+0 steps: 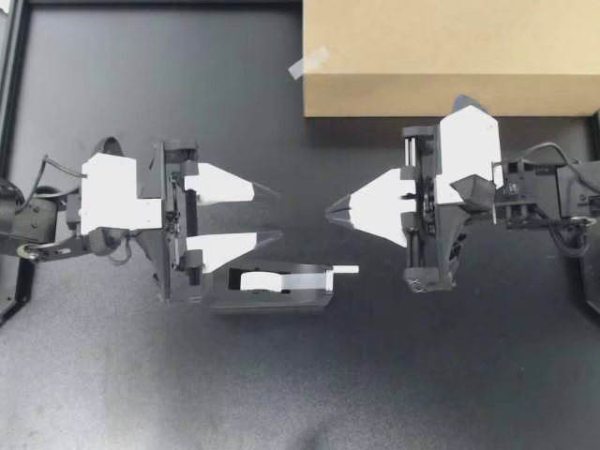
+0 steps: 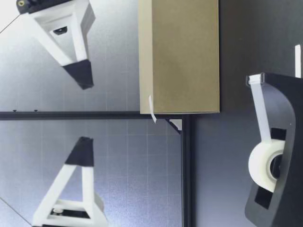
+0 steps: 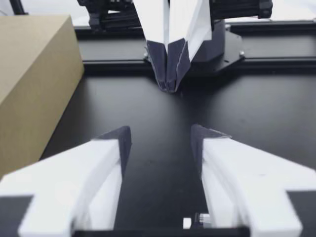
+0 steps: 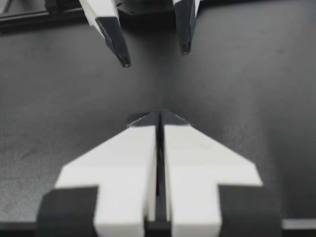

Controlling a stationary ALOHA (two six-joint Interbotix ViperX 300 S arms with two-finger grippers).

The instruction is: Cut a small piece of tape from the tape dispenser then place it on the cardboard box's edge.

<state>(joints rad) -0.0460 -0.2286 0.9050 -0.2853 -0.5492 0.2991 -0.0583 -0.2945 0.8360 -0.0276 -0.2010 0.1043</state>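
Soft even overhead light, black table point(image 1: 112, 375) dim with a faint sheen at lower centre, white left gripper point(image 1: 279, 214) washed out, narrow shadow along the cardboard box point(image 1: 450, 56) edge.

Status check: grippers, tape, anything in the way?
Left gripper open, empty. Right gripper shut, empty. Tape dispenser beside left gripper; one strip already on box edge. Nothing between grippers.
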